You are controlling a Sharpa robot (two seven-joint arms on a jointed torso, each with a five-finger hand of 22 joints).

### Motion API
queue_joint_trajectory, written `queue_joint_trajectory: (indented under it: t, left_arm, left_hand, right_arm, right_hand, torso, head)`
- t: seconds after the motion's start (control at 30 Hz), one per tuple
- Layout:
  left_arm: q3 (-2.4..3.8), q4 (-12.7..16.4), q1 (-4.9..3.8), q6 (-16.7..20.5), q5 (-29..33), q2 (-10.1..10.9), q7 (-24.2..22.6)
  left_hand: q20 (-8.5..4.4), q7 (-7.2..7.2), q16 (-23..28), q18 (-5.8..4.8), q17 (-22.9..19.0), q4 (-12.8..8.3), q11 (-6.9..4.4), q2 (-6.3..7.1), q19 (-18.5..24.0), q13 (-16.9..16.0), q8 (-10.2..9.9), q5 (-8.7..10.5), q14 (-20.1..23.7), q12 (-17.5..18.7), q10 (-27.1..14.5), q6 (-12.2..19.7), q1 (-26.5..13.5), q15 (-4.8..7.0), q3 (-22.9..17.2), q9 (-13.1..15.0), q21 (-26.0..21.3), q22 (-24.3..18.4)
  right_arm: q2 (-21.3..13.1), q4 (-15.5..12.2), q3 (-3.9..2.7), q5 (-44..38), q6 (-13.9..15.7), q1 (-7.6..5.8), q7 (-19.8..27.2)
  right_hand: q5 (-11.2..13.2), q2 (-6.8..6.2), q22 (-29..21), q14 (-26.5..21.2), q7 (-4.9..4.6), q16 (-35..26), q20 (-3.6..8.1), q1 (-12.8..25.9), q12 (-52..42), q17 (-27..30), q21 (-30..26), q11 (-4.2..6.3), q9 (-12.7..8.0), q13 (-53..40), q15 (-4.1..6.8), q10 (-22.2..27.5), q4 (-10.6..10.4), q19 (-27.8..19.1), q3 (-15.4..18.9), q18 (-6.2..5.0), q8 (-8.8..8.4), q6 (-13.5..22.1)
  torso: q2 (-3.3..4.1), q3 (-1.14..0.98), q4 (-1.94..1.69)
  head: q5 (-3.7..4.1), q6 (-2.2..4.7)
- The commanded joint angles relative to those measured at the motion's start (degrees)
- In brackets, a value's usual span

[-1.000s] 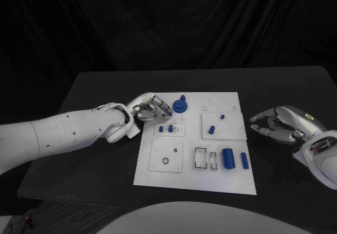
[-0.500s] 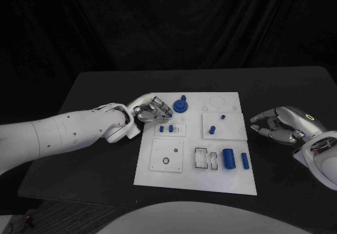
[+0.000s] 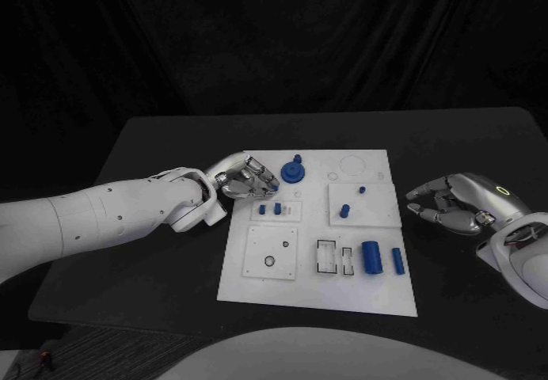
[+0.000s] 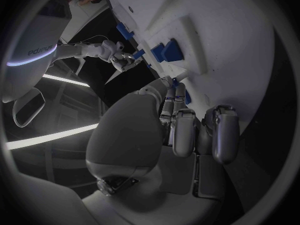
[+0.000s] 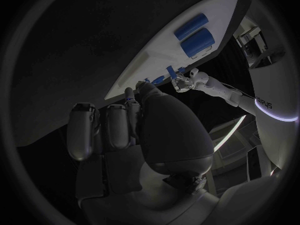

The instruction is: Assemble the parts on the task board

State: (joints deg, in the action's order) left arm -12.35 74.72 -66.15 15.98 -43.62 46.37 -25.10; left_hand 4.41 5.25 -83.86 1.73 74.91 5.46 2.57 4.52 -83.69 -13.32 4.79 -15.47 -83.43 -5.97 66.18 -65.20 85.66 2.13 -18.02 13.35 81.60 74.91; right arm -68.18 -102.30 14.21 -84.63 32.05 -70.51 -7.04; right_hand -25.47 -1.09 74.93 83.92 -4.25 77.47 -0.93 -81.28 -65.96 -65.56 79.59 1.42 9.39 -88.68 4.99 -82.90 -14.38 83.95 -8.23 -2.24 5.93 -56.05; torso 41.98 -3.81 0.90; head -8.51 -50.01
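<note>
White task board point(image 3: 320, 297) flat mid-table w/ blue parts point(image 3: 372, 256) on it.

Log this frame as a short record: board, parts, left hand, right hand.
board: white task board in the middle of the black table
parts: two blue cylinders lying near the board's right edge; a blue knob at the far edge; small blue pegs mid-board
left hand: left hand over the board's far left corner, fingers curled, beside the knob
right hand: right hand off the board's right side, fingers curled, holding nothing
</note>
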Motion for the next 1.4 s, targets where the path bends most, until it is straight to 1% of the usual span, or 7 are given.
queue_joint_trajectory:
  t: [0.03, 0.2, 0.47, 0.9, 1.0, 1.13, 1.4]
  left_arm:
    - [-0.03, -0.16, 0.14, -0.68, -0.14, -0.03, 0.86]
    - [-0.03, -0.37, 0.16, -0.67, -0.14, -0.14, 1.22]
    - [-0.03, -0.74, 0.22, -0.76, -0.14, -0.25, 1.36]
    - [-0.03, -0.95, 0.44, -1.34, -0.14, 0.0, 2.48]
    - [-0.03, -0.98, 0.49, -1.24, -0.14, 0.07, 2.84]
    - [-0.03, -0.98, 0.54, -1.03, -0.14, 0.09, 3.22]
    - [-0.03, -0.9, 0.58, -0.17, -0.14, 0.25, 3.74]
  left_hand:
    - [0.15, 0.31, 0.36, 0.48, 0.46, -0.1, 0.37, -0.16, 0.3, 0.14, 0.35, -0.44, 0.18, 0.1, -0.25, 0.08, 0.66, -0.44, 0.2, 0.51, -0.35, 12.14]
    - [0.22, 0.28, 0.3, 0.49, 0.53, -0.17, 0.42, -0.2, 0.35, 0.4, 0.25, -0.52, 0.16, 0.31, -0.7, 0.35, 0.86, -0.5, 0.17, 0.47, -0.39, 12.12]
    - [0.26, 0.22, 0.28, 0.49, 0.51, -0.22, 0.38, -0.25, 0.34, 0.56, 0.18, -0.59, 0.17, 0.42, -1.0, 0.54, 1.01, -0.5, 0.12, 0.45, -0.38, 12.13]
    - [0.29, 0.17, 0.37, 0.54, 0.24, -0.3, 0.4, -0.13, 0.49, 0.82, 0.09, -0.65, 0.32, 0.64, -1.55, 0.81, 1.16, -0.51, 0.14, 0.42, -0.57, 12.07]
    - [0.31, 0.17, 0.4, 0.56, 0.16, -0.31, 0.42, -0.14, 0.55, 0.91, 0.06, -0.7, 0.37, 0.71, -1.74, 0.92, 1.21, -0.52, 0.12, 0.4, -0.64, 12.05]
    - [0.32, 0.19, 0.48, 0.63, -0.04, -0.37, 0.45, -0.13, 0.77, 1.04, -0.01, -0.76, 0.48, 0.83, -2.05, 1.09, 1.33, -0.53, 0.07, 0.37, -0.93, 11.95]
    - [0.35, 0.32, 0.48, 0.72, -0.06, -0.54, 0.56, -0.23, 1.03, 1.19, -0.08, -0.99, 0.51, 0.86, -2.26, 1.31, 1.66, -0.57, -0.13, 0.34, -1.26, 11.84]
  right_arm:
    - [-0.05, -0.15, -0.03, -0.07, -0.59, 0.16, -0.77]
    - [-0.05, -0.19, -0.03, -0.07, -0.83, 0.16, -0.76]
    - [-0.11, -0.16, -0.03, 0.36, -1.3, 0.18, -0.74]
    - [0.02, -0.07, -0.03, 0.54, -2.01, 0.28, -0.91]
    - [0.05, -0.04, -0.03, 0.54, -2.13, 0.29, -0.94]
    - [0.12, -0.03, -0.03, 0.55, -2.28, 0.3, -0.96]
    - [0.13, -0.01, -0.03, 0.55, -2.53, 0.33, -0.99]
  right_hand:
    - [-0.03, 0.02, 11.94, 2.37, 0.06, 0.38, 0.01, -0.53, 0.28, -0.06, -0.08, 0.52, 0.03, 23.31, 0.51, -0.06, 0.06, 1.96, -0.26, -0.14, -0.04, -0.37]
    - [-0.08, 0.02, 11.94, 2.35, 0.04, 0.33, 0.0, -0.63, 0.44, 0.06, -0.1, 0.51, 0.03, 23.44, 0.5, -0.01, 0.13, 1.95, -0.37, -0.14, -0.07, -0.37]
    - [-0.09, 0.03, 11.93, 2.34, 0.04, 0.33, 0.0, -0.64, 0.4, 0.06, -0.11, 0.51, 0.03, 23.39, 0.49, -0.02, 0.14, 1.95, -0.41, -0.14, -0.07, -0.37]
    - [-0.09, 0.03, 11.93, 2.34, 0.04, 0.33, 0.0, -0.64, 0.4, 0.06, -0.11, 0.51, 0.03, 23.39, 0.49, -0.02, 0.14, 1.95, -0.41, -0.14, -0.07, -0.37]
    - [-0.09, 0.03, 11.93, 2.34, 0.04, 0.33, 0.0, -0.64, 0.4, 0.06, -0.11, 0.51, 0.03, 23.39, 0.49, -0.02, 0.14, 1.95, -0.41, -0.14, -0.07, -0.37]
    - [-0.09, 0.09, 11.91, 2.33, 0.03, 0.31, -0.01, -0.68, 0.65, 0.12, -0.18, 0.5, 0.03, 23.63, 0.48, 0.06, 0.15, 1.91, -0.49, -0.16, -0.08, -0.39]
    - [-0.1, 0.11, 11.9, 2.31, 0.02, 0.26, -0.02, -0.7, 1.16, 0.22, -0.23, 0.49, 0.04, 24.12, 0.48, 0.23, 0.16, 1.89, -0.53, -0.17, -0.07, -0.41]
  torso:
    - [-0.02, 0.03, 0.0]
    - [-0.03, 0.04, 0.07]
    - [0.03, 0.06, 0.04]
    - [-0.01, -0.02, -0.04]
    - [-0.02, -0.02, -0.05]
    - [-0.01, 0.05, 0.03]
    - [-0.03, 0.02, 0.03]
  head:
    - [-0.07, 0.01]
    - [-0.08, 0.01]
    - [0.0, 0.01]
    - [0.14, 0.01]
    - [0.13, 0.01]
    - [0.08, 0.01]
    - [0.14, 0.01]
